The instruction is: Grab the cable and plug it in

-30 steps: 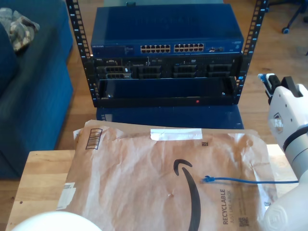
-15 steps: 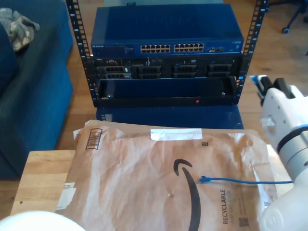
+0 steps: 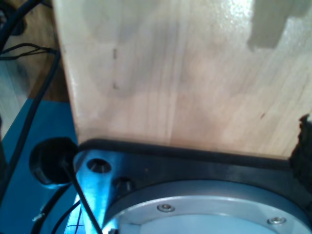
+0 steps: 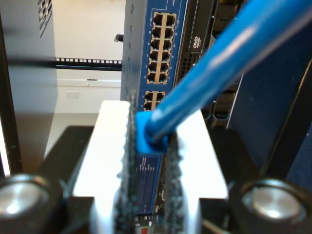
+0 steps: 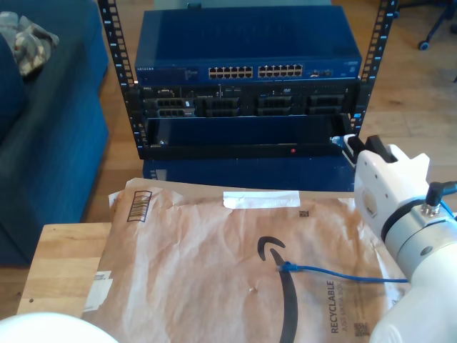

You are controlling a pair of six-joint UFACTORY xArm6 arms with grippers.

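Observation:
The cable (image 5: 335, 271) is thin and bright blue and lies across a brown mailer. Its free plug (image 5: 285, 266) rests on the printed arrow. The other end rises to my second gripper (image 5: 348, 143), at the exterior view's right, just in front of the rack. In the second wrist view my second gripper (image 4: 150, 124) is shut on the cable's blue plug end (image 4: 148, 139), and the cable (image 4: 219, 63) slants away from the white fingers (image 4: 109, 146). The blue network switch (image 4: 158, 58) with its rows of ports (image 5: 250, 71) stands straight ahead.
The brown paper mailer (image 5: 200, 243) covers a wooden table (image 5: 64, 264). Black server units (image 5: 243, 103) sit under the switch in the rack. A blue sofa (image 5: 43, 143) stands at the exterior view's left. A white rounded arm part (image 5: 57, 330) shows at that view's lower left. The first wrist view shows wooden tabletop (image 3: 170, 73) and a metal base (image 3: 195, 209).
My second gripper has swung toward the exterior view's left and closer to the rack. The cable's free plug has slid leftward across the mailer.

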